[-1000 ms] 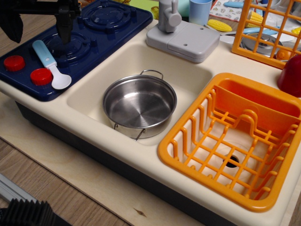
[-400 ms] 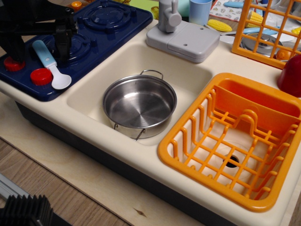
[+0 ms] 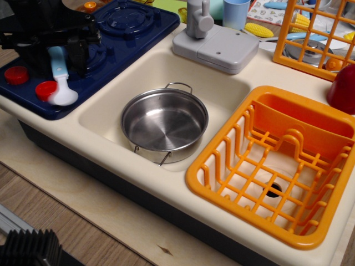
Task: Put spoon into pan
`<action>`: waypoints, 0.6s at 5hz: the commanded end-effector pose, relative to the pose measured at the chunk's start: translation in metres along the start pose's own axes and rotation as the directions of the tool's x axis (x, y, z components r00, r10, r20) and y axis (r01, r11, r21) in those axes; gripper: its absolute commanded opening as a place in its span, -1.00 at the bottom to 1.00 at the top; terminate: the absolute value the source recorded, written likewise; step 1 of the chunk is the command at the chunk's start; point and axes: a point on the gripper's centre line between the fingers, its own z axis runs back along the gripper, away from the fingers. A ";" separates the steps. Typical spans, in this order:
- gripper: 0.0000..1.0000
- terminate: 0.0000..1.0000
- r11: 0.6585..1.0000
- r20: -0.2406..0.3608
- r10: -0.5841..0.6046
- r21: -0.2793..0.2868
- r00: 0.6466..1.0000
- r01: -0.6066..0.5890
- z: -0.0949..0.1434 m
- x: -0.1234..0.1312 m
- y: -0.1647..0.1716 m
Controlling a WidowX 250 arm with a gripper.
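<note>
On the dark blue toy stove (image 3: 119, 33) at the upper left, the black gripper (image 3: 55, 52) stands low over the spoon (image 3: 60, 77). Its 2 fingers (image 3: 77, 55) reach down on either side of the light blue handle, 1 to the left and 1 to the right, with the handle's upper end between them. The fingers are set narrowly apart around the handle; whether they actually press on it cannot be told, as the dark body hides the contact. The spoon's white bowl points toward the stove's front edge and shows slightly blurred, lying just beside a red knob (image 3: 45, 90). A 2nd red knob (image 3: 16, 74) sits further left on the same stove.

The pan (image 3: 165, 123) sits in the cream sink basin (image 3: 111, 105), to the right of the stove and well apart from the spoon. It is upright, with nothing in it, 1 wire handle toward the back and 1 toward the front.

Right of the sink, the orange dish rack (image 3: 277, 166) rests on the counter. Behind the basin stands the grey faucet block (image 3: 216, 47), with a light blue cup (image 3: 237, 14) beyond it. A yellow corn cob (image 3: 258, 29) lies near the cup. A 2nd orange wire rack (image 3: 310, 39) occupies the top right corner, and a red object (image 3: 344, 88) is cut off by the right edge.
</note>
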 end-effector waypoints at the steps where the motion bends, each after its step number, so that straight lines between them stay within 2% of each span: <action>1: -1.00 -1.00 1.000 0.010 0.006 0.002 1.000 -0.006 -0.007 -0.003 0.006; 3: -1.00 -1.00 0.999 0.018 -0.020 0.028 1.000 0.020 0.013 0.002 0.004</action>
